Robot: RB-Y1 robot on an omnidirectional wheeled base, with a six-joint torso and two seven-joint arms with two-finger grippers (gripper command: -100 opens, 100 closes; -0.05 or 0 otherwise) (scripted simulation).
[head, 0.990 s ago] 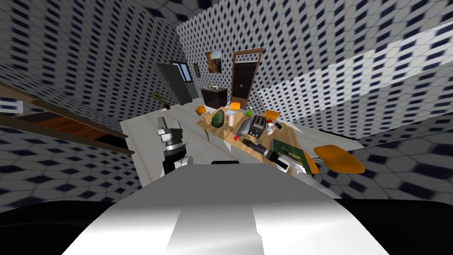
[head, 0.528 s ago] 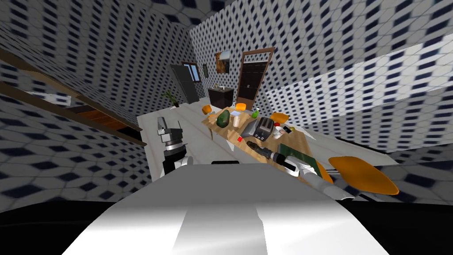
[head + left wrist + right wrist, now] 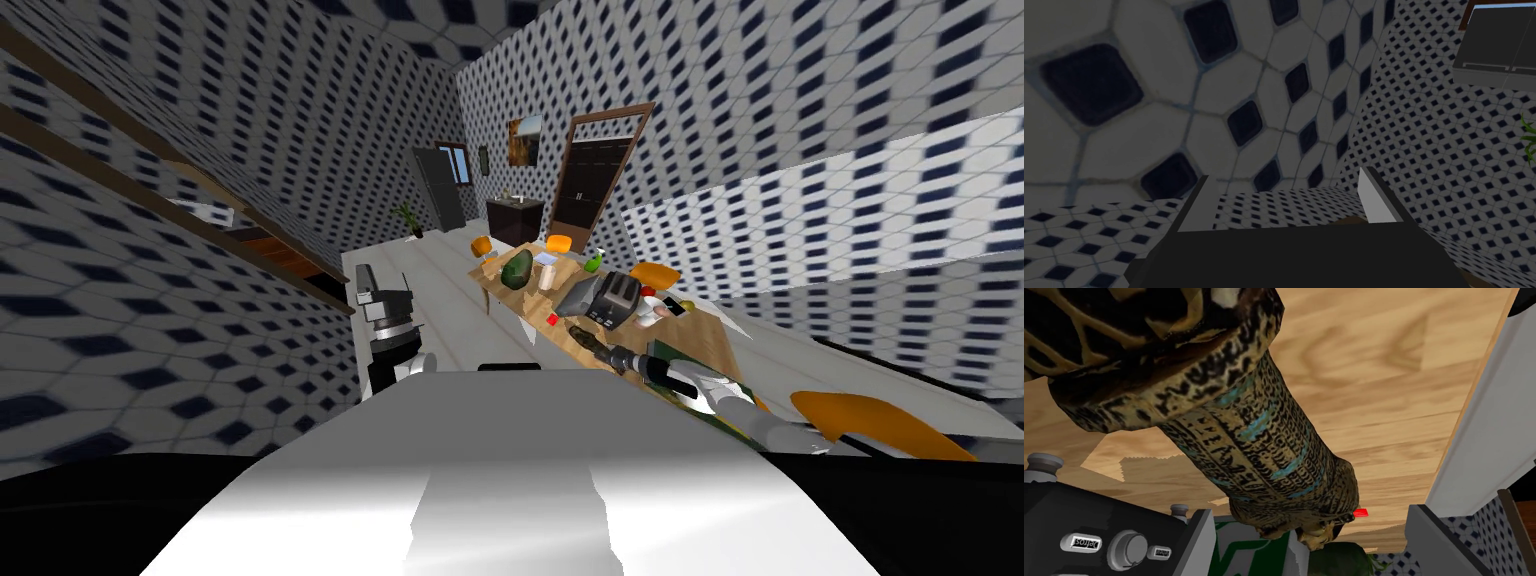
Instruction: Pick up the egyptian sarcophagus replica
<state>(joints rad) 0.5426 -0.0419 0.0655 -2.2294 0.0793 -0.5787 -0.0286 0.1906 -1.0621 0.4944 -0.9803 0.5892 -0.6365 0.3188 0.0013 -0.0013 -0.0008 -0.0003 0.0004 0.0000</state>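
Observation:
The sarcophagus replica (image 3: 1249, 433) is a long dark-gold figure with black script and turquoise bands. It lies on the wooden table (image 3: 1384, 388), and in the head view the sarcophagus (image 3: 583, 336) is near the table's front edge. My right gripper (image 3: 1309, 510) is open and close up against it. Its fingers (image 3: 1200, 530) stand wide on either side of the figure's narrow end without pressing it. In the head view, my right gripper (image 3: 603, 350) reaches over the table (image 3: 705, 335). My left gripper (image 3: 366, 284) is raised off to the left, away from the table, and is open (image 3: 1284, 187).
A black toaster (image 3: 612, 298) with knobs (image 3: 1099, 533) stands just past the sarcophagus. Near it are a small red piece (image 3: 1360, 513), a green rounded object (image 3: 517, 268) and a cup (image 3: 546, 276). An orange chair (image 3: 880, 425) stands at the table's near right.
The whole head view has swung, so I have turned and the table now sits further right. My right arm has stayed at the sarcophagus, and my left arm has kept its pose.

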